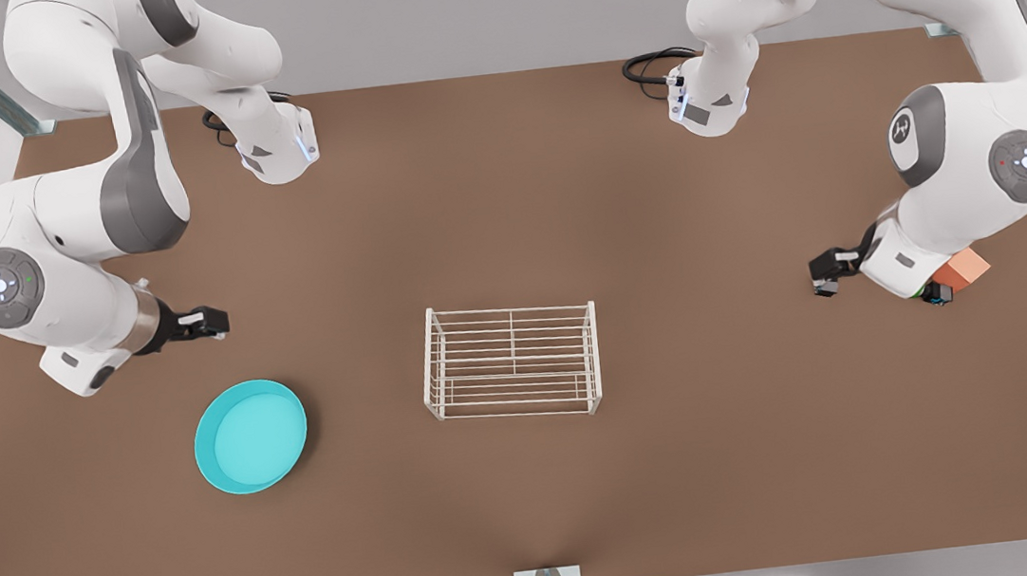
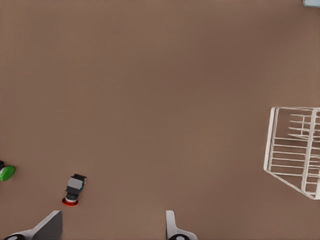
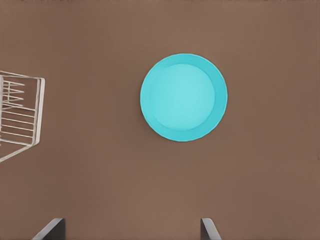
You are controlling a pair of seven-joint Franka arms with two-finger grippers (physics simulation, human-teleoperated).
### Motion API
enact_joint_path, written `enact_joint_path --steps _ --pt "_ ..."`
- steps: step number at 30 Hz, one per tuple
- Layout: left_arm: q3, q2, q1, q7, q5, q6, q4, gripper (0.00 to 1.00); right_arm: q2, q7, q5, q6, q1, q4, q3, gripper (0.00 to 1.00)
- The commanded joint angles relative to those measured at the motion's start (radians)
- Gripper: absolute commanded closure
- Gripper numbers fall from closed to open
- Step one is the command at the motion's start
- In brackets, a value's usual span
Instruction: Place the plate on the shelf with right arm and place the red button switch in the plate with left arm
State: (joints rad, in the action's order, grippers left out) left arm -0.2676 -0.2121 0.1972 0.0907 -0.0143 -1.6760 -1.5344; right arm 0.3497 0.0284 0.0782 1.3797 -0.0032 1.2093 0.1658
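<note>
The teal plate [image 1: 250, 436] lies flat on the table at the front view's left, seen whole in the right wrist view [image 3: 183, 97]. My right gripper [image 1: 216, 321] hovers behind it, open [image 3: 131, 232] and holding nothing. The white wire shelf [image 1: 508, 309] stands mid-table, bare. At the front view's right my left gripper [image 1: 823, 279] hangs open [image 2: 111, 232] and holds nothing. The red button switch [image 2: 73, 189] lies on its side just off one fingertip [image 2: 50, 227].
A green-capped button switch [image 2: 6, 173] lies a little beyond the red one. An orange block [image 1: 963, 267] sits under the arm at the front view's right. The shelf's corner shows in both wrist views [image 2: 270, 140] [image 3: 39, 112]. Brown table [image 1: 732, 456] stretches wide around the shelf.
</note>
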Motion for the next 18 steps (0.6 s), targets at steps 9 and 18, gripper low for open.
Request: enact_joint_path --steps 9,18 --pt "-0.007 -0.024 -0.071 0.095 -0.07 -0.08 -0.082 0.0 0.176 -0.053 -0.123 0.096 -0.132 0.001 -0.002 0.0" --pt "0.06 0.203 -0.052 -0.143 -0.075 -0.407 -0.552 0.0 0.361 -0.416 -0.161 0.401 -0.328 0.095 0.0 0.0"
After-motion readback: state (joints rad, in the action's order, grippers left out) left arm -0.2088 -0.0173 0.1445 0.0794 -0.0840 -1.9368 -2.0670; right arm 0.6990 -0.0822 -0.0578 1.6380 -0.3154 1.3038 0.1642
